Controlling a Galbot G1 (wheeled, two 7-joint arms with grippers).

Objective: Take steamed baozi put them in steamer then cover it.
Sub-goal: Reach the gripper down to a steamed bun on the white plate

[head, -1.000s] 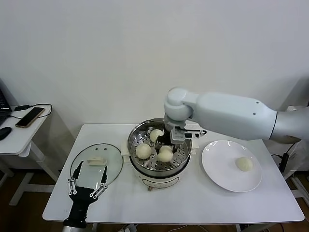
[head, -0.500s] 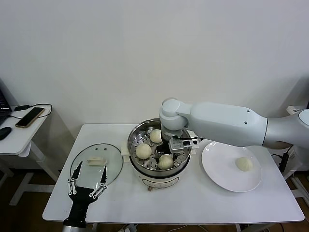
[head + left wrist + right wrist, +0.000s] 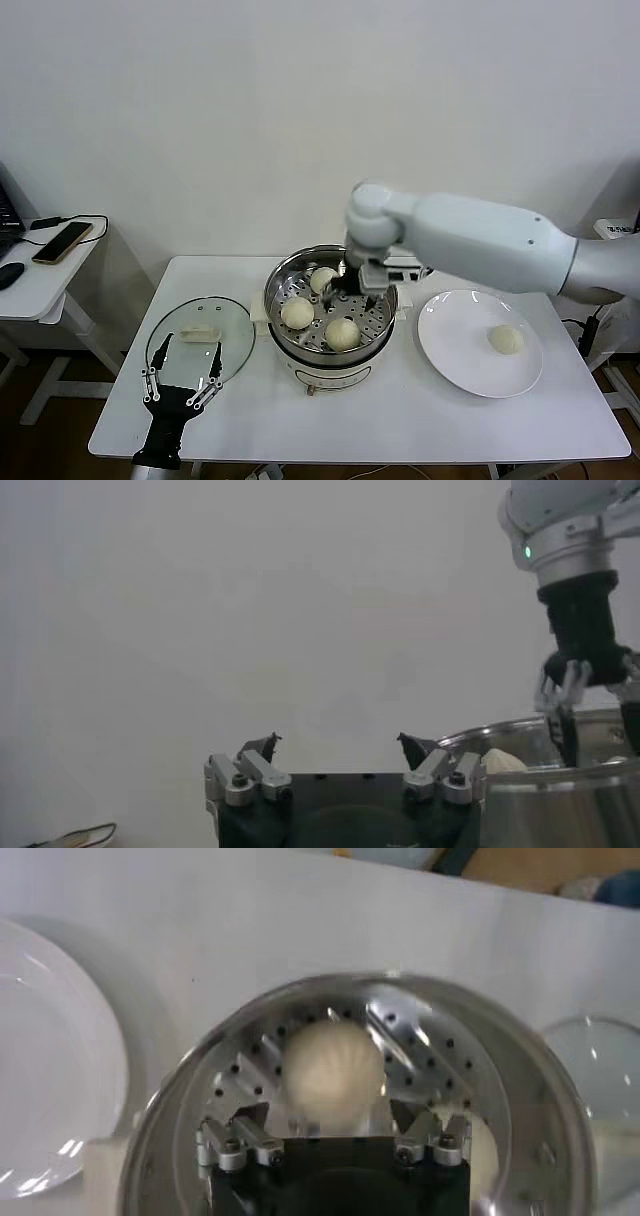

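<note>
The right claw (image 3: 358, 287), fingers apart, hangs over the steamer (image 3: 283, 281) holding 3 steamed baozi (image 3: 343, 332); the left claw (image 3: 182, 388), also apart, waits at 7 o'clock.

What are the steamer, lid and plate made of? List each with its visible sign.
Steamer: looks like polished stainless steel; shiny, mirror-like wall, perforated floor.
Lid: seemingly clear glass; table shows through, with an opaque cream handle, maybe plastic.
Plate: glossy white, likely ceramic or melamine; the look leaves it open.
</note>
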